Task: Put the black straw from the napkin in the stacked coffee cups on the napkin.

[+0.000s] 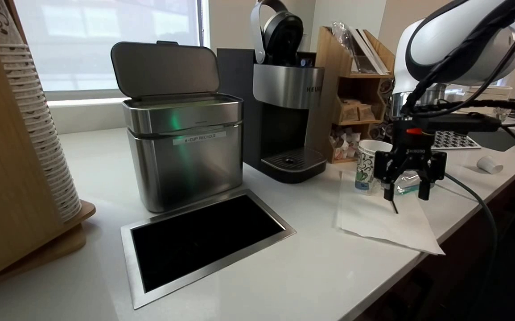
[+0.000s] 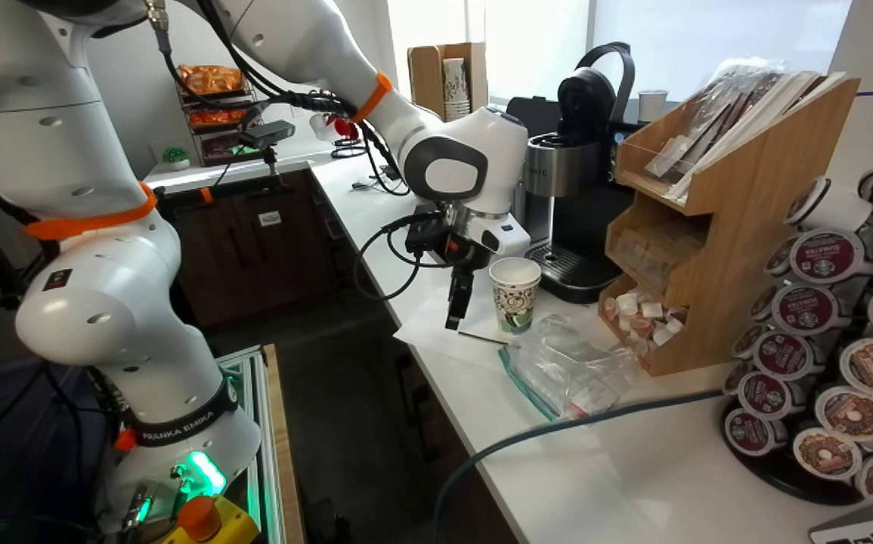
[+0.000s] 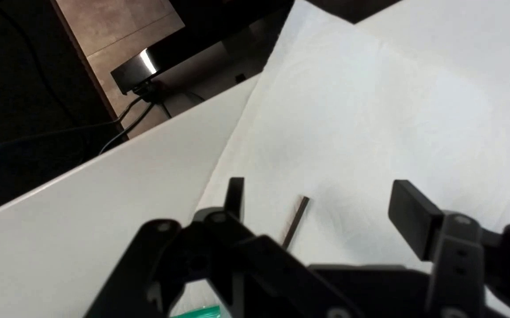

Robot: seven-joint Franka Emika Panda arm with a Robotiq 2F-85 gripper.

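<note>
The black straw [image 1: 395, 207] lies on the white napkin [image 1: 382, 227], which reaches the counter's front edge. In an exterior view the straw [image 2: 484, 338] has one end close to the plastic bag. The stacked coffee cups stand upright at the napkin's back part and also show in an exterior view [image 1: 365, 167]; they are out of the wrist view. My gripper [image 1: 406, 192] is open and empty, pointing down above the napkin beside the cups. In the wrist view the straw [image 3: 296, 222] shows between the spread fingers [image 3: 321, 207], its near end hidden by the gripper.
A clear plastic bag [image 2: 564, 363] with a teal strip lies beside the cups. A coffee machine [image 1: 288, 89] and a wooden organizer [image 2: 738, 264] stand behind. A dark hose [image 2: 595, 425] crosses the counter. A small cup [image 1: 490, 165] lies on its side.
</note>
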